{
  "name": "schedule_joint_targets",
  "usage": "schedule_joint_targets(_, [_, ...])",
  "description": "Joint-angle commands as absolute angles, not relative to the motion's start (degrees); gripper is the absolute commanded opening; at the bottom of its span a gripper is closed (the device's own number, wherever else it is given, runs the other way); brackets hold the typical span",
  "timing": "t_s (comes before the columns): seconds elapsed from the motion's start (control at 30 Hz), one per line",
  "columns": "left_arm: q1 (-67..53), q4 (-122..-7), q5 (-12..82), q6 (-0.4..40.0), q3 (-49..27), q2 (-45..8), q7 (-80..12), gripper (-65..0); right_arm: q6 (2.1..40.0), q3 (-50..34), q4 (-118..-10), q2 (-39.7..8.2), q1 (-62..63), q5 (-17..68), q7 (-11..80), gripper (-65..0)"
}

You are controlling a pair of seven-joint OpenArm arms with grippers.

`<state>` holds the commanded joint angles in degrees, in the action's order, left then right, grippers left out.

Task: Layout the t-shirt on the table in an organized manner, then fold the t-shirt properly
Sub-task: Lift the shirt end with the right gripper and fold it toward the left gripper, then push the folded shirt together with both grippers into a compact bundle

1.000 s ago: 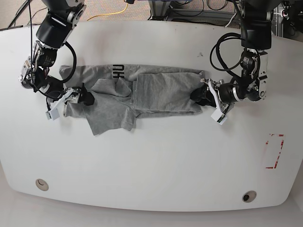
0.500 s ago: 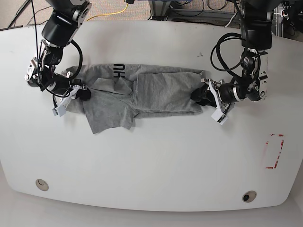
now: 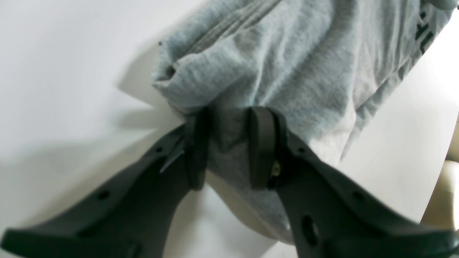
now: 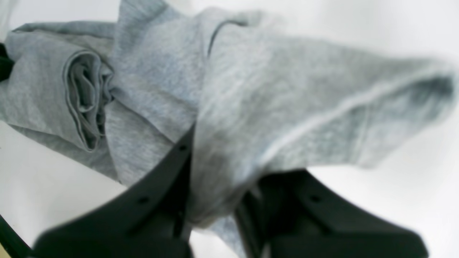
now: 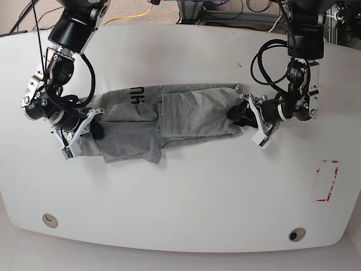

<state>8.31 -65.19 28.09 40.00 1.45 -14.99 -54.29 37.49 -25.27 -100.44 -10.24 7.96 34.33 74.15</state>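
**Shirt stretched between both arms, still bunched**

I see the white table [image 5: 186, 197] filling the base view, with cables and a yellow cord on the floor beyond its far edge. At the view's left, my right gripper [image 5: 93, 129] pinches one end of the t-shirt [image 5: 186, 110]; its fingers [image 4: 172, 168] are narrow, clamped on a gathered fold. The shirt lies mid-table as a long crumpled band, dark lettering near the far edge. At the right, my left gripper [image 5: 240, 114] grips the other end, pads [image 3: 263, 143] nipped onto cloth. My worry: pulling apart could slip a thin pinch or drag overlapping layers into tighter folds. A red-taped mark [image 5: 326, 180] sits far right.
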Motion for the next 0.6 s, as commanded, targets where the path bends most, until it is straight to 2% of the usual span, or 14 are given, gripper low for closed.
schedule_joint_targets(0.37, [8.1,-65.4,28.1,40.0,1.5,-14.9,-54.4,-46.9,27.6,-14.1,-110.1,-4.3,5.8,34.3,75.4,-65.0])
schedule_joint_targets(0.6, [8.0,-65.5,28.1,40.0,1.5,-14.8,-54.9,-46.9,26.8,-8.4,-110.4,0.2,5.8,34.2,75.1,-65.0])
